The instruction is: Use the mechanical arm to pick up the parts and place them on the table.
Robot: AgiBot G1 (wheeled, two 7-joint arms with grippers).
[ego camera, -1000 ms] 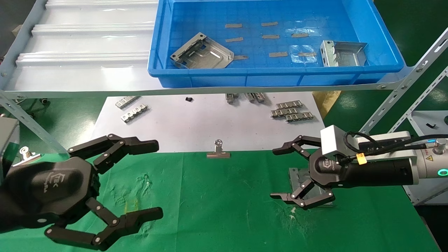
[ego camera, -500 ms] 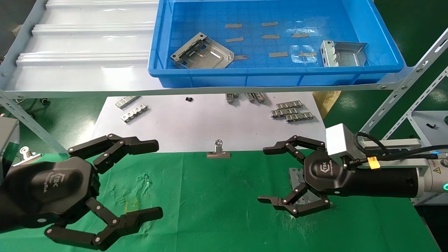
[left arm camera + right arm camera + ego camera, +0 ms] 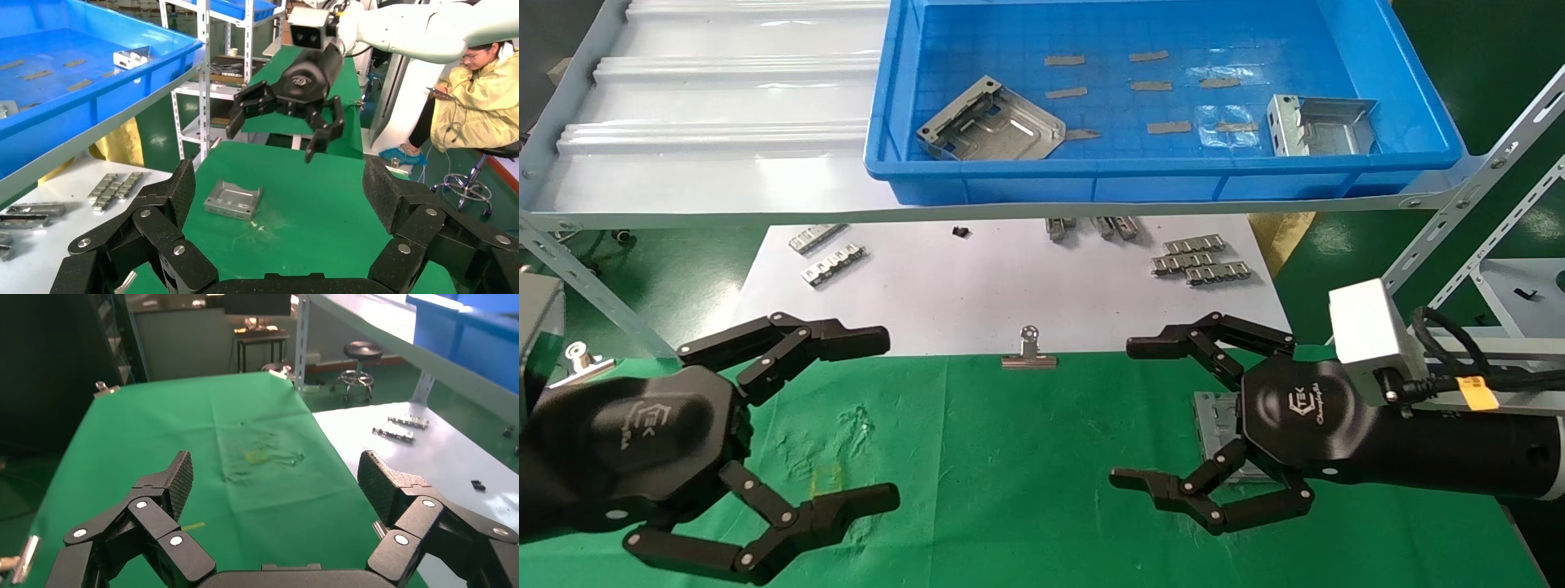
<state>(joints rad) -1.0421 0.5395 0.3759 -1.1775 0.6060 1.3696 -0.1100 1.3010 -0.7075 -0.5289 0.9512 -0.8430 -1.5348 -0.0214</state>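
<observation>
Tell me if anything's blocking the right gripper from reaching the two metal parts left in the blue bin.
Nothing visible does. The right gripper hangs open over the green table; both parts lie uncovered in the open-topped blue bin.

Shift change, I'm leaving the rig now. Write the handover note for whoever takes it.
Right end effector: open, empty, raised above the green table, over the part already set down there.
Left end effector: open, empty, hovering at the table's left.
Done: one part on the table.
Left: two parts in the blue bin on the shelf, one at left, one at right.
</observation>
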